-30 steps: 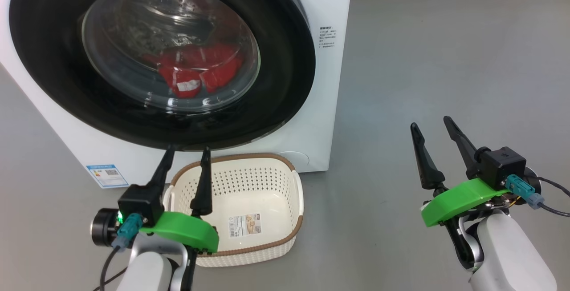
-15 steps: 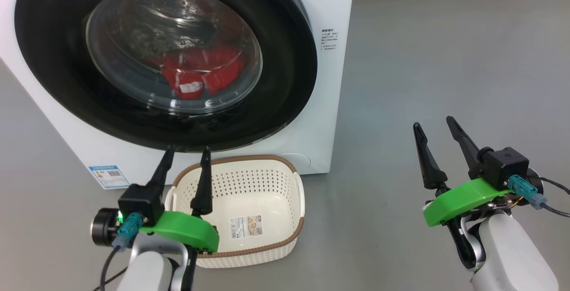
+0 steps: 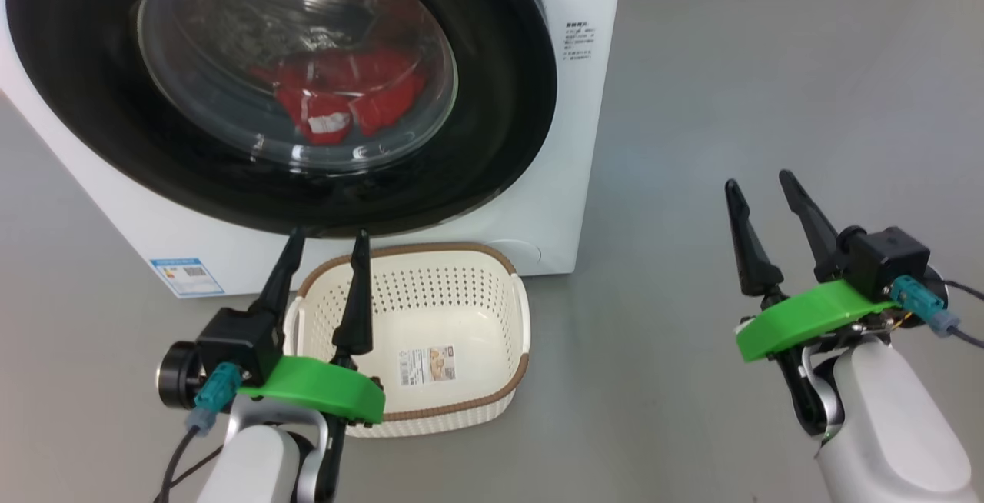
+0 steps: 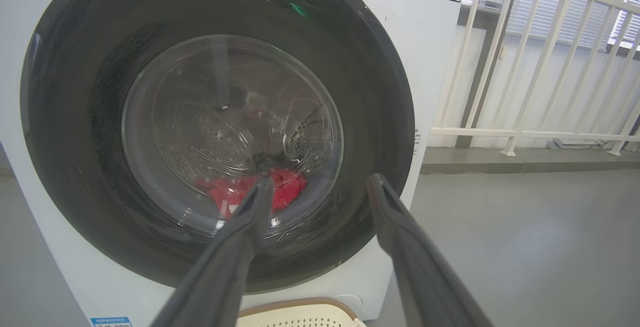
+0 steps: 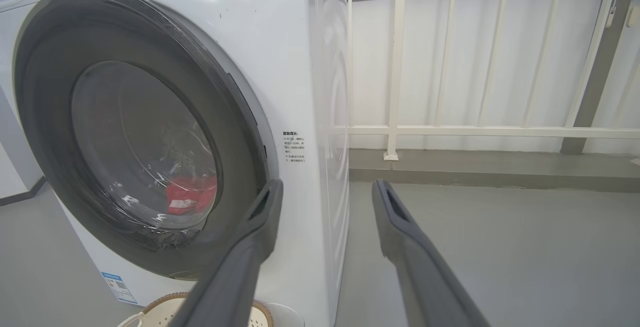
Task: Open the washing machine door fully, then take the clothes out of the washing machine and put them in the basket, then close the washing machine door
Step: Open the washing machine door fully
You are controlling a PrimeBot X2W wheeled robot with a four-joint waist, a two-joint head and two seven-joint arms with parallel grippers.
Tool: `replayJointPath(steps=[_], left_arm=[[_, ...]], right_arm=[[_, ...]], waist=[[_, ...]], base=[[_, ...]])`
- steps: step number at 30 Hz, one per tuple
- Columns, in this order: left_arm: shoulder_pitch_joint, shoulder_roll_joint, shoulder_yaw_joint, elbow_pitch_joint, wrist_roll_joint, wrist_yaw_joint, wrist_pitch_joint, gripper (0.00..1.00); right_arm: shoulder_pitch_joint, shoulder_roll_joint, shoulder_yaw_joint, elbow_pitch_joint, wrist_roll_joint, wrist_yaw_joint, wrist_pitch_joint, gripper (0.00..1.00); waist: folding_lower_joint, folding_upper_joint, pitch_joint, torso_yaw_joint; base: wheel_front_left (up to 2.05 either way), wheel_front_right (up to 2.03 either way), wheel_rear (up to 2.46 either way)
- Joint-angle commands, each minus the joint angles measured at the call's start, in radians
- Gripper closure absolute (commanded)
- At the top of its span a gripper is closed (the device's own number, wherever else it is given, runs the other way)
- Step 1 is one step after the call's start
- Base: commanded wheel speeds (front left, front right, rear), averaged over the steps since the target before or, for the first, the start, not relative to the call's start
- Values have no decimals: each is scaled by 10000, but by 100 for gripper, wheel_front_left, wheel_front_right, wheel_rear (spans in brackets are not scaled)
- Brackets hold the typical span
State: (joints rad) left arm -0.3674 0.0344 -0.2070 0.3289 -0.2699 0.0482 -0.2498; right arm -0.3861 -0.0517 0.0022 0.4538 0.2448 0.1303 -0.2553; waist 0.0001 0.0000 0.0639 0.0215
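Head view: the washing machine (image 3: 569,180) is at 11 o'clock. The washing machine door (image 3: 500,103) is shut, and the red clothes (image 3: 338,99) lie inside behind the glass. The basket (image 3: 430,248) sits on the floor at 7 o'clock, empty but for a paper label. The left gripper (image 3: 328,234) at 7 o'clock and the right gripper (image 3: 758,180) at 4 o'clock both spread their fingers wide and hold nothing.

Left wrist view: the clothes show at 7 o'clock.

Right wrist view: the door is at 9 o'clock.

Since a second ago the head camera has moved. The door stays shut and the basket stays empty.
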Motion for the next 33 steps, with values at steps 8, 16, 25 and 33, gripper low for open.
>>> replayJointPath(steps=[8,16,25,33], left_arm=[[-346,158,103,-1035,91,0,-120,0],[-412,158,-48,-1736,282,4,-120,0],[-578,168,154,-2690,453,25,-120,0],[-622,165,272,-3268,615,-11,-120,0]], right_arm=[[-1216,15,42,-198,863,4,-65,100],[-2406,15,15,317,2400,4,-65,100],[-3794,15,401,1003,4213,4,-65,100],[-5101,15,850,1854,6519,4,277,100]], waist=[[0,0,838,229],[0,0,1502,530],[0,0,2306,804],[0,0,3110,976]], base=[[0,0,0],[0,0,0],[0,0,0],[0,0,0]])
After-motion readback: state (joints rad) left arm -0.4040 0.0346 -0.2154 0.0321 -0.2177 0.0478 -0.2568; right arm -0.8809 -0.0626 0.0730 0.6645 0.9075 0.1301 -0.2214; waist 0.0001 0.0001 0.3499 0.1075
